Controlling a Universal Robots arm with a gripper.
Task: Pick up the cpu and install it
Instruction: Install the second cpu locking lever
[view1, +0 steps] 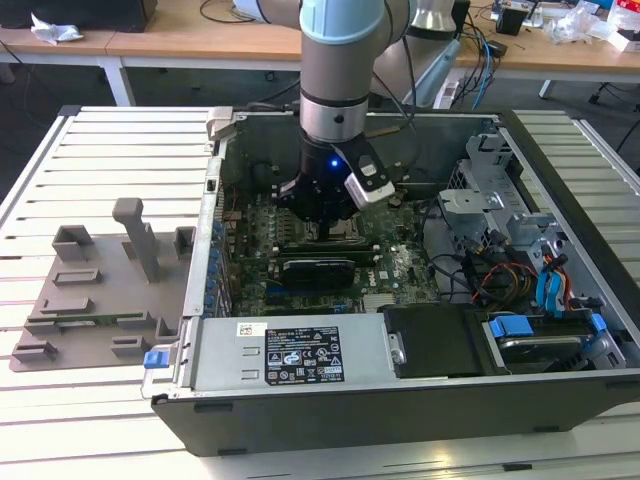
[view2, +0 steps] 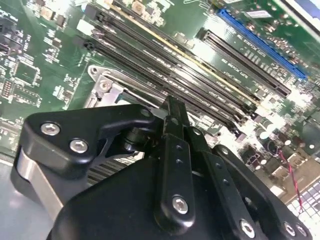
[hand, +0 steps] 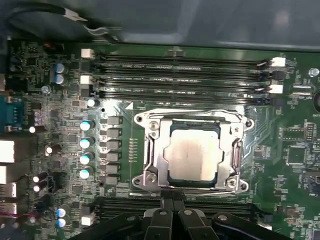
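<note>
The cpu (hand: 192, 155), a pale silvery square with a thin rim, lies flat inside the metal socket frame (hand: 150, 160) on the green motherboard. My gripper (hand: 173, 194) hovers just beside the socket's edge. Its two black fingers are pressed together and hold nothing. In the second wrist view the gripper (view2: 172, 104) points its joined fingers at the socket corner next to the memory slots. In the exterior view the gripper (view1: 322, 226) is down inside the open computer case (view1: 276, 346), over the middle of the board.
Long memory slots (hand: 175, 75) run along two opposite sides of the socket. A long black card (view1: 318, 268) sits just in front of the gripper. A power supply box (view1: 290, 352), drive cages (view1: 510, 210) and cables (view1: 500, 275) crowd the case. A grey fixture (view1: 100, 290) lies on the slatted table.
</note>
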